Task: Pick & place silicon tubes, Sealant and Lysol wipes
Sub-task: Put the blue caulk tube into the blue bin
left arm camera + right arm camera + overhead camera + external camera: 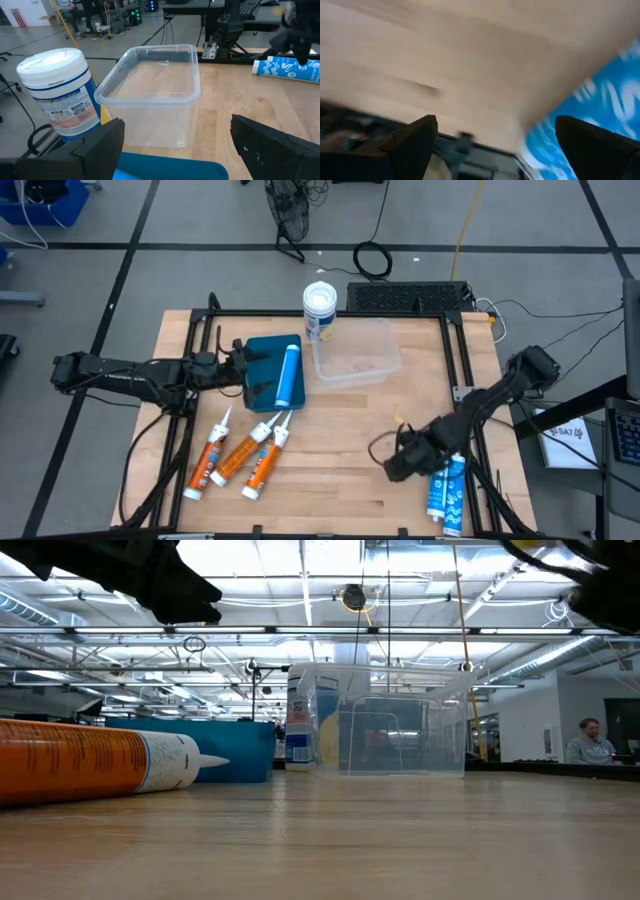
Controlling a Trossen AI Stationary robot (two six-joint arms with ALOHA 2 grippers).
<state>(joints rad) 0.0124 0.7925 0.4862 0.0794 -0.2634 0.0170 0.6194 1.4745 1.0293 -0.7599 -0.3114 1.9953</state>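
Note:
Three orange-and-white sealant tubes (240,458) lie side by side on the wooden table, near left. A blue tube (290,373) lies along a teal tray (262,355). The Lysol wipes canister (320,310) stands upright at the far edge, beside a clear plastic tub (357,352). Two blue-and-white tubes (447,490) lie at the near right edge. My left gripper (243,370) is open, held level over the tray's left end and facing the tub (150,95) and canister (60,90). My right gripper (395,463) is open, tilted down over bare table just left of the blue-and-white tubes (590,95).
A black metal frame (455,350) borders the table on the far, left and right sides. Bare wood lies between the orange tubes and my right gripper. The low view shows one orange tube (90,760) close up; a person (588,740) sits far behind.

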